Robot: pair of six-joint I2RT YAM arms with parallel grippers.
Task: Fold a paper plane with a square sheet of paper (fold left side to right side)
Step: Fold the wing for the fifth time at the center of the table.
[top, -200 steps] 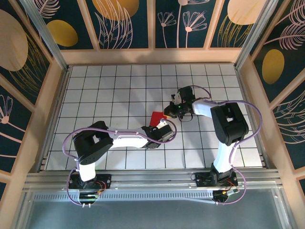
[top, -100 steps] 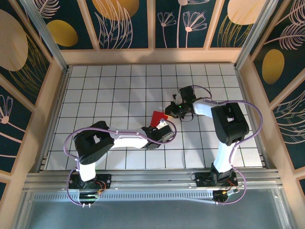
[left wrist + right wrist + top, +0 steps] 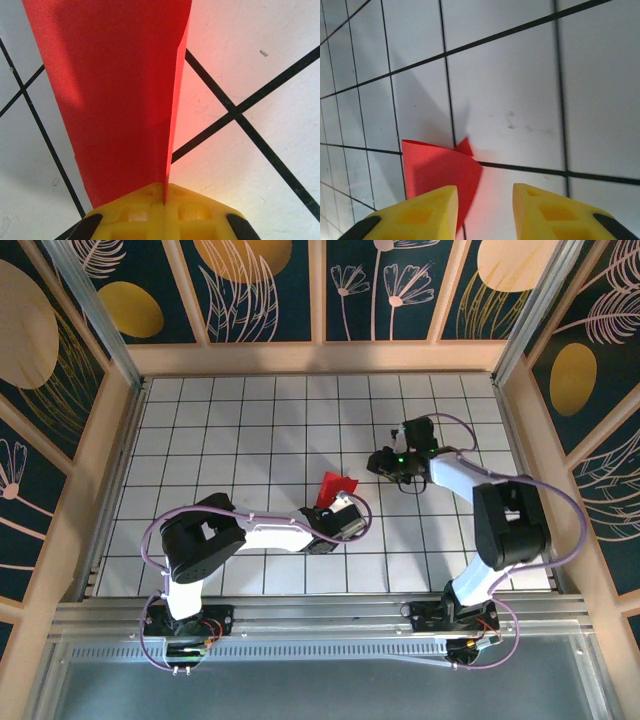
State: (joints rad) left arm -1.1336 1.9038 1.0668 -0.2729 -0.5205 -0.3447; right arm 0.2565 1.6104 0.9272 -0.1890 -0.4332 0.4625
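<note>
Currently seeing the left gripper [image 3: 332,503] shut tight on the red paper [image 3: 336,484], about mid-bench. From the left wrist: yellow fingertips [image 3: 130,215] pressed together, paper's narrow end pinched between them, no gap. Fans wider going away from the pinch, with a straight edge running up its right side and a red glow cast on the white tile beside it. Looks folded or creased rather than a flat square; can't tell how many layers. Can't tell either whether the far end touches the bench [image 3: 220,430] or hangs just above it.

Seeing the right gripper [image 3: 379,462] partly open and holding nothing, sitting to the right of the paper, clear of it and pointing toward it. From the right wrist: yellow fingers [image 3: 555,215] apart, with bare white tile and a black grid line in the gap. Shows the paper past the finger on the view's left, a red wedge with a small corner poking up at its top edge and a shadow on the tiles behind it. No contact with that gripper.
</note>
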